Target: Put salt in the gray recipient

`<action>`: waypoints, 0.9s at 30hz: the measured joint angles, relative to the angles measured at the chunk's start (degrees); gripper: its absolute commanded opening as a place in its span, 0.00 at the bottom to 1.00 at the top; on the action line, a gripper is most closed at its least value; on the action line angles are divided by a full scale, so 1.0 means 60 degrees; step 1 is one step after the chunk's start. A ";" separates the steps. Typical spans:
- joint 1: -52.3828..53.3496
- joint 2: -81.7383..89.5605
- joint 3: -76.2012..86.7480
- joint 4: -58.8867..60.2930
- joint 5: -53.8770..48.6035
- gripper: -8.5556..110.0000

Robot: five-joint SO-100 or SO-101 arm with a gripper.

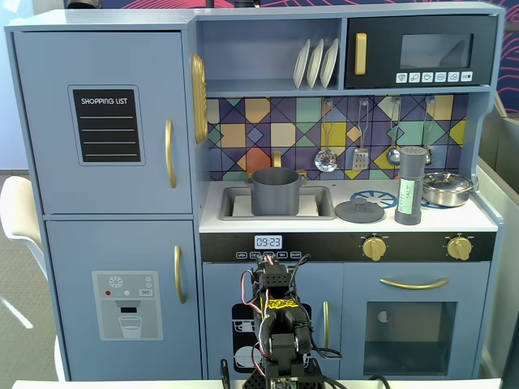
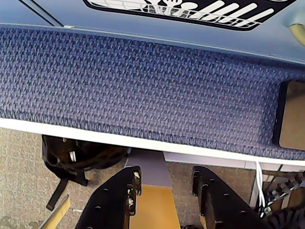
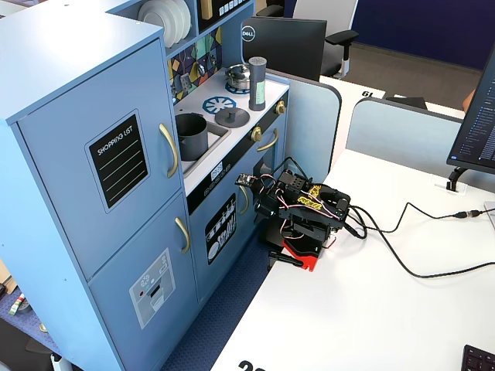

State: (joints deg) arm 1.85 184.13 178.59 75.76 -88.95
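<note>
The salt, a tall slim gray shaker with a pale green label (image 1: 410, 185), stands upright on the toy kitchen's counter beside a flat gray knobbed lid (image 1: 359, 211), untouched. The matte gray pot (image 1: 273, 190) sits open in the sink, ready to receive. The arm is folded low on the white desk (image 3: 371, 309); its pincer (image 2: 164, 179) is parted and empty.

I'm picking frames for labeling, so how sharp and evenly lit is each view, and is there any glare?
In a fixed view, the salt and gray recipient look sharp under even light; the microwave window shows a pale reflection. In the wrist view, the gripper and carpet are crisp, without glare. In the other fixed view, daylight is bright and the white table looks nearly washed out.
</note>
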 measured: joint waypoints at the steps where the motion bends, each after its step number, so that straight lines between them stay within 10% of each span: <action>1: 0.0000 0.0000 0.0000 0.0000 0.0000 0.13; 27: 0.1919 -0.0630 -0.1816 -0.1655 -0.0571 0.07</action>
State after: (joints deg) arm 13.36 180.35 167.70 65.83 -92.37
